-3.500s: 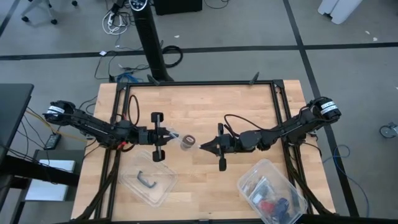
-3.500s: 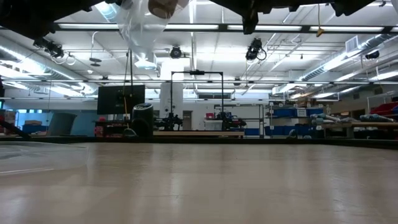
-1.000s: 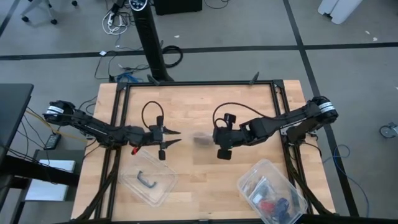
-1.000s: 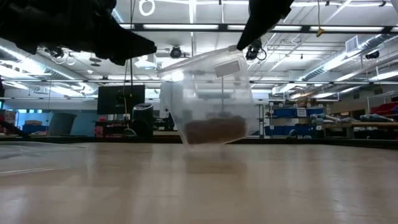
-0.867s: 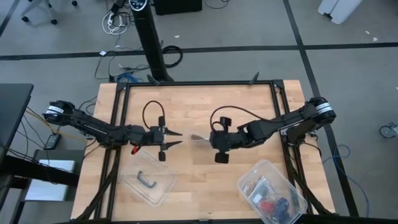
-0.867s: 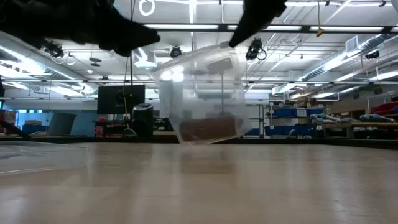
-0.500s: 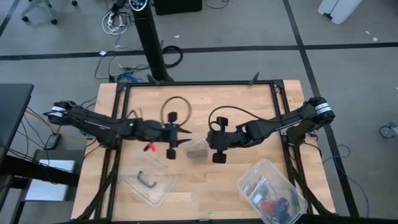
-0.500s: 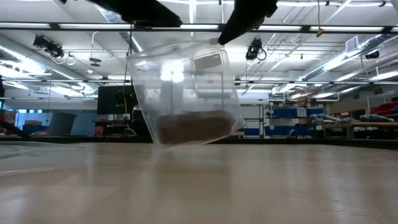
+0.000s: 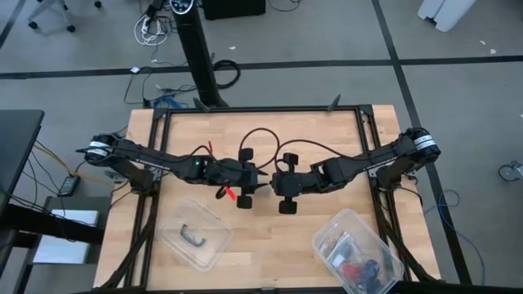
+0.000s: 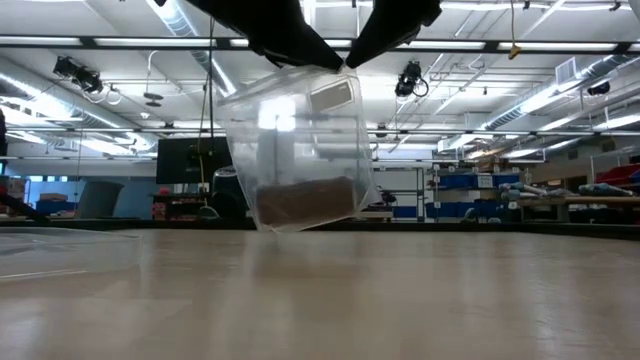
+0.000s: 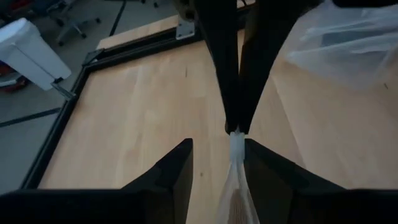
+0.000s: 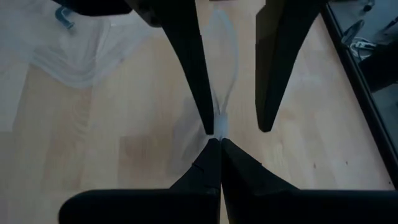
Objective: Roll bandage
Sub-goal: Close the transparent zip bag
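Observation:
A clear plastic bag (image 10: 300,140) hangs above the table's middle. The brown bandage (image 10: 305,202) lies at the bottom of the bag. My right gripper (image 9: 274,181) is shut on the bag's top edge. My left gripper (image 9: 256,181) has come in from the table's left and faces it tip to tip. It is open. In the left wrist view its fingers (image 11: 180,168) stand on either side of that same edge. In the high view both grippers hide the bag. My right gripper pinches the bag's top edge (image 12: 219,121) between its two fingertips, coming from the table's right. The bag hangs below the fingers, slightly tilted and clear of the table. My left gripper straddles the edge (image 11: 237,142); whether a finger touches it, I cannot tell.
A clear tub with a black handle piece (image 9: 194,238) sits near the table's near left corner. Another clear tub (image 9: 355,253), holding small items, sits at the near right. A black frame (image 9: 261,110) borders the wooden table.
My left gripper has travelled toward the table's right edge, from left of the middle to the bag's top edge, where it now faces my right gripper. My right gripper has shifted a little toward the table's far side with the bag, which swung below it, still clear of the table.

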Tool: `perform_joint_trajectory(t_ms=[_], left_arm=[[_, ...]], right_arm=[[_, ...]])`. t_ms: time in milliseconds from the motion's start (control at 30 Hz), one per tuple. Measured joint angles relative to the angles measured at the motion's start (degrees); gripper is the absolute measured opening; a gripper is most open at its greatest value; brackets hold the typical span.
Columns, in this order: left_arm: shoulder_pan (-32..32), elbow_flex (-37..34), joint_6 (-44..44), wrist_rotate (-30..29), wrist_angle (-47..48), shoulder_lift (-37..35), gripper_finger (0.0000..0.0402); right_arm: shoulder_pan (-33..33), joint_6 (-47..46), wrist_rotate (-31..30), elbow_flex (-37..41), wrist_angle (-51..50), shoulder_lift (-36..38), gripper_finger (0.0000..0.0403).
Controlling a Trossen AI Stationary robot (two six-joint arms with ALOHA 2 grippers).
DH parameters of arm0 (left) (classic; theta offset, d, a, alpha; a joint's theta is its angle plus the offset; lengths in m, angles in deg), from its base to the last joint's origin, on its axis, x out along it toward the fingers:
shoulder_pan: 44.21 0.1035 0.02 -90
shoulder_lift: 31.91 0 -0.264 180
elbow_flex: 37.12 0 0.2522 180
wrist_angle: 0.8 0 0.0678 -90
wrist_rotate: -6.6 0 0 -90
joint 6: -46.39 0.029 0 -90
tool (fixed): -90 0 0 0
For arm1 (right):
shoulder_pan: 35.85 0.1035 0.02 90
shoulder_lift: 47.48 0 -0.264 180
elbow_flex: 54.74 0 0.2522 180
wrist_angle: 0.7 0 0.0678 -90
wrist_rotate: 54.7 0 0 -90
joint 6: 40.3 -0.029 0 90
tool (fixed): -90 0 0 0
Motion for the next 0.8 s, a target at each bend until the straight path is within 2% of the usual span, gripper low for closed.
perform_joint_trajectory(t_ms=[333, 467, 667, 800], left_arm=[[0.2, 0.0, 0.3, 2.0, -0.2, 0.3, 0.0134], [0.2, 0.0, 0.2, 2.1, -0.2, 0.3, 0.0099], [0.1, 0.0, 1.4, 2.5, 0.4, 0.3, 0.0015], [0.1, 0.0, 1.4, 2.5, 0.7, 0.3, 0.0013]], right_arm=[[0.0, 0.4, 0.3, 0.0, 0.6, 0.0, 0.0000], [0.0, 0.4, 0.1, 0.0, 0.6, 0.0, 0.0000], [0.0, 0.8, -0.1, 0.0, 0.6, 0.0, 0.0000], [-0.1, 0.7, -0.1, 0.0, 0.4, 0.0, 0.0000]])
